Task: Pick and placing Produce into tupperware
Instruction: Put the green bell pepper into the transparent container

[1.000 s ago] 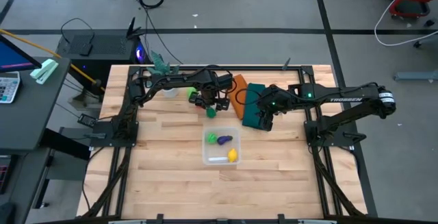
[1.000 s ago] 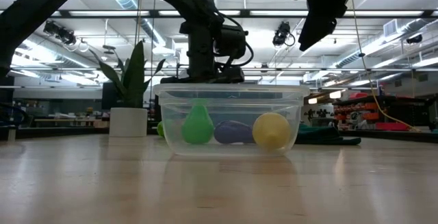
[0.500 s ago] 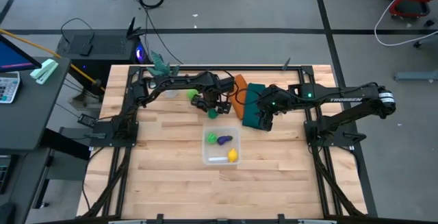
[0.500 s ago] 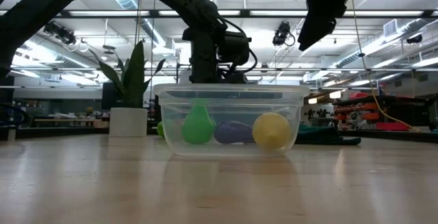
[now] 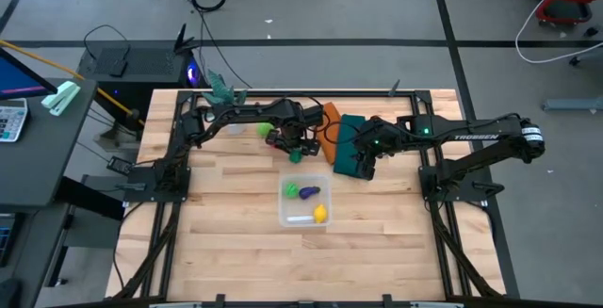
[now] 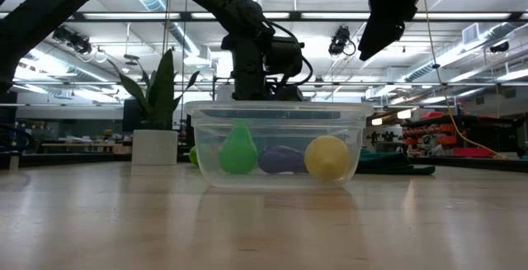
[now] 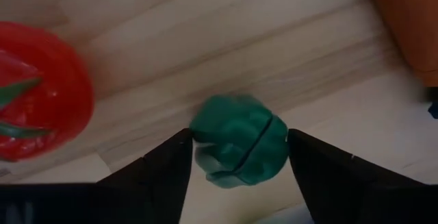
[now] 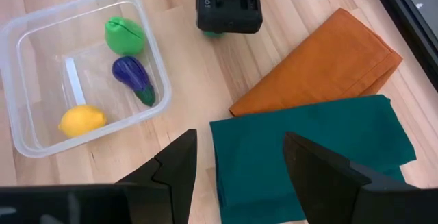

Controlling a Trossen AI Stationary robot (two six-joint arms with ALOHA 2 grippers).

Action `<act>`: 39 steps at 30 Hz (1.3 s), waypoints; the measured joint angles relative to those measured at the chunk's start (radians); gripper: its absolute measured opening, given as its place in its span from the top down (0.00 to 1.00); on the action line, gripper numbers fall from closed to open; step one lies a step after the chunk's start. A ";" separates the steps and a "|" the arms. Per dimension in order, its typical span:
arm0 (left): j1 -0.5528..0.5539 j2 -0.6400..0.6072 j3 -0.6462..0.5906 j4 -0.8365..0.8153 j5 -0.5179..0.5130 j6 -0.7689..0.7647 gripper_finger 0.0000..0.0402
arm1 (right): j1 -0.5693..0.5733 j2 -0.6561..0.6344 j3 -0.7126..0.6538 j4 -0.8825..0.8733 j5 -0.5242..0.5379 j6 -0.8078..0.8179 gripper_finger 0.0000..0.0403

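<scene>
now | left claw (image 7: 236, 157) astride dark green produce (image 7: 239, 147) | tupperware (image 5: 304, 203) nearby

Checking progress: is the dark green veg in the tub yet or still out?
Out. The dark green vegetable lies on the bare wood between the left gripper fingers, jaws open around it; the tub holds three others.

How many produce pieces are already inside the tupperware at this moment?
3 in the tupperware: the light green piece, the purple piece and the yellow piece. The dark green piece sits on the table between the left gripper's fingers, the red piece beside it.
</scene>
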 joint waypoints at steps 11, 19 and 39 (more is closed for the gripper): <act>-0.001 -0.002 0.002 0.005 -0.009 0.024 0.56 | 0.000 0.000 0.000 0.000 0.000 0.000 0.56; -0.005 -0.014 0.001 0.006 -0.019 0.040 0.54 | 0.000 0.000 0.000 0.000 0.000 -0.001 0.56; -0.117 -0.212 0.001 -0.013 -0.050 0.026 0.57 | -0.001 0.000 0.000 -0.002 0.001 -0.019 0.56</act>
